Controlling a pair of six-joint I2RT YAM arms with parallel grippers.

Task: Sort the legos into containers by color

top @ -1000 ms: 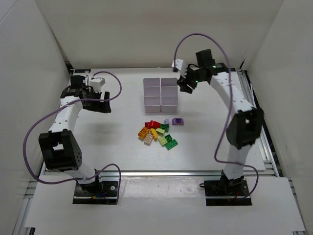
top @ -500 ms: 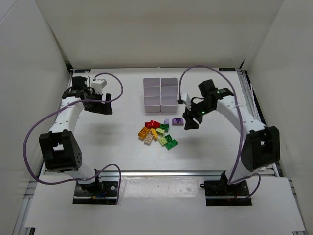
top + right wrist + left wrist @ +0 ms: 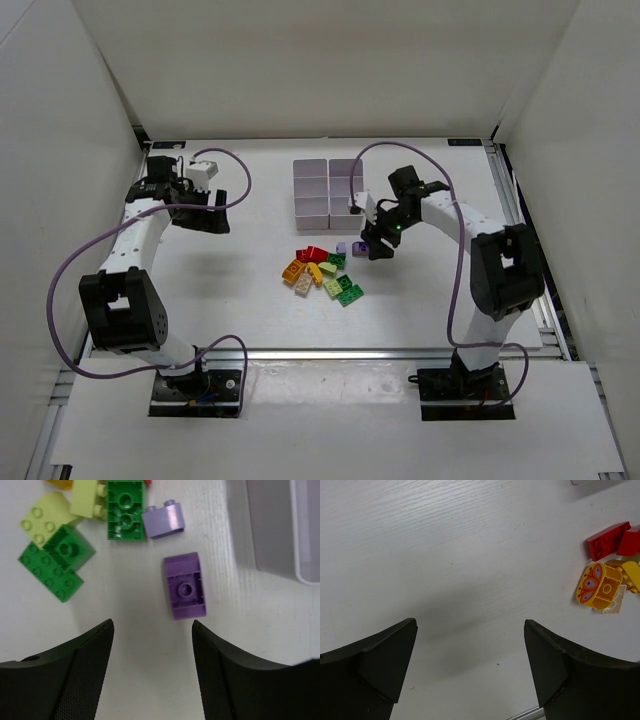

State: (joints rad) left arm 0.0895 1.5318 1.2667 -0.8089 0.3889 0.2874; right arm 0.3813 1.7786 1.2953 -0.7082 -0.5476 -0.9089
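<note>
At the left of the top view, the left end effector [image 3: 200, 213] is hovering over bare table [image 3: 250, 300], well apart from the legos [image 3: 320, 272]. In its wrist view its fingers [image 3: 370, 665] are standing wide apart, released, with nothing between them. At the right edge of that view I am seeing two red bricks [image 3: 607, 540] lying near an orange rounded brick [image 3: 597, 585] printed with a butterfly-like figure, and a yellow piece [image 3: 632, 575] touching the orange one.

Toward the middle of the table, the legos are lying in a loose cluster near the containers [image 3: 328, 188], which are standing as a two-by-three block just behind them.

To the right, the right end effector [image 3: 375, 245] is reaching down at the right edge of the cluster, just in front of the containers. Its wrist view is showing the fingers [image 3: 85, 670] spread and released, gripping nothing. A dark purple brick [image 3: 185, 585] is lying flat on the table just beyond the fingertips, in line with the gap. A pale lilac brick [image 3: 164, 519] is sitting just past it, touching a green brick [image 3: 126, 510]. Further left, two more green bricks [image 3: 55, 560] and lime bricks [image 3: 42, 520] are overlapping. The fingertips are not touching the table.
</note>
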